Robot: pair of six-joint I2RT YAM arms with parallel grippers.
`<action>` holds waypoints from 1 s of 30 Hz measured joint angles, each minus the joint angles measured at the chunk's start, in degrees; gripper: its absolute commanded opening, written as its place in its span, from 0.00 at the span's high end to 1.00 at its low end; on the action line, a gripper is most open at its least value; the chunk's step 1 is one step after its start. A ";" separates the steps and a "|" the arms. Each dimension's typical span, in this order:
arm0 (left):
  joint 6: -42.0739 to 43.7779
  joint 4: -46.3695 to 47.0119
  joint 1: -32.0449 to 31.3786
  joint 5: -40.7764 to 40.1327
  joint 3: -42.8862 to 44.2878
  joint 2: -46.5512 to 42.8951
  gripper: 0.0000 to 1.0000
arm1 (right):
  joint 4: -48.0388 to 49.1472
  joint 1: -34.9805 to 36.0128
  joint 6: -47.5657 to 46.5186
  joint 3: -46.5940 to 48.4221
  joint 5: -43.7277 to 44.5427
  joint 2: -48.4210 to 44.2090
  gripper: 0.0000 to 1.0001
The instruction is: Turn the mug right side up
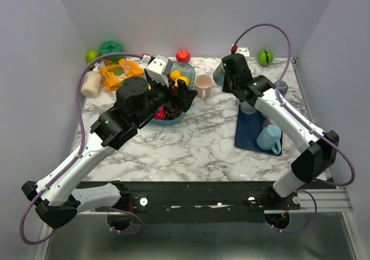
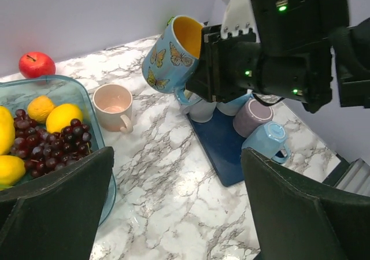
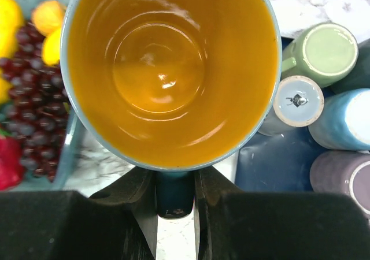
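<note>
— What does your right claw hold?

— My right claw (image 3: 174,199) is clamped on the dark handle of the blue butterfly-printed ceramic mug with the orange inside (image 3: 167,69). The mug hangs off the surface, tilted, its mouth slanting up, near the dark blue mat (image 2: 222,150).

— How do you finish well?

— I'd roll the wrist until the rim is level. Then I'd lower onto bare marble surface (image 2: 167,179) between the mat and the empty pink cup (image 2: 113,105), letting go only once the base sits flat.

— And the rest?

— My left claw (image 2: 176,208) gapes wide, empty, by the clear glass dish (image 2: 95,127) of purple grapes (image 2: 43,144) and yellow lemons (image 2: 63,117). The mat carries a purple mug (image 2: 252,117) and a pale blue mug (image 2: 267,141) standing upside down.
</note>
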 measured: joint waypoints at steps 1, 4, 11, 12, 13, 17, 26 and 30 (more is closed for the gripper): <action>0.20 -0.04 0.00 -0.24 -0.02 0.00 0.01 | -0.28 0.00 -0.13 0.31 0.50 1.22 0.99; 0.52 -0.07 0.00 -0.59 -0.09 -0.02 0.01 | -0.66 0.00 -1.03 1.07 1.90 4.63 0.99; 1.46 -0.15 0.11 -0.61 -0.20 -0.02 0.01 | 0.09 -0.09 -2.54 3.04 4.39 12.90 0.99; 1.53 -0.20 0.11 -0.61 -0.22 -0.02 0.01 | 0.50 -0.20 -2.71 3.04 4.48 14.08 0.99; 1.66 -0.22 0.13 -0.61 -0.28 -0.02 0.01 | 0.85 -0.39 -2.99 3.04 4.52 15.10 0.99; 1.99 -0.90 0.15 -0.59 -0.33 0.00 0.01 | 2.05 -0.72 -3.89 3.04 5.25 18.71 0.99; 2.73 -1.27 0.44 -0.59 -0.33 0.85 0.01 | 4.66 -2.56 -4.70 2.84 5.60 20.28 0.99; 2.89 -1.27 0.59 -0.57 -0.28 2.08 0.01 | 6.16 -3.45 -4.79 2.82 5.57 20.92 0.99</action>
